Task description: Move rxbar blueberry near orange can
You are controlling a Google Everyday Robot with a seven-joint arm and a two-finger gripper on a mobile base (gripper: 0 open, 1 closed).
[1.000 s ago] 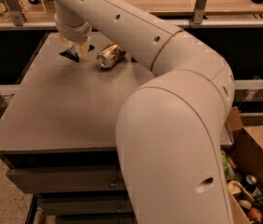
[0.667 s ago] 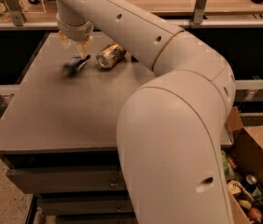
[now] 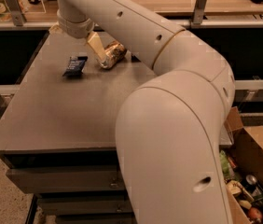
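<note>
The rxbar blueberry, a flat dark navy bar, lies on the grey table at the far left. The orange can lies on its side just right of it, a short gap apart. My gripper hangs above and between them at the table's far edge, open and empty. One tan finger points down beside the can's left end. My arm's large white links cover the right half of the table.
A cardboard box with several packets and items stands on the floor at the lower right. A railed shelf runs behind the table. Grey drawers sit under the table's front edge.
The gripper has let go of the blueberry bar, which now lies on the table left of the can. The gripper has risen and moved slightly away.
</note>
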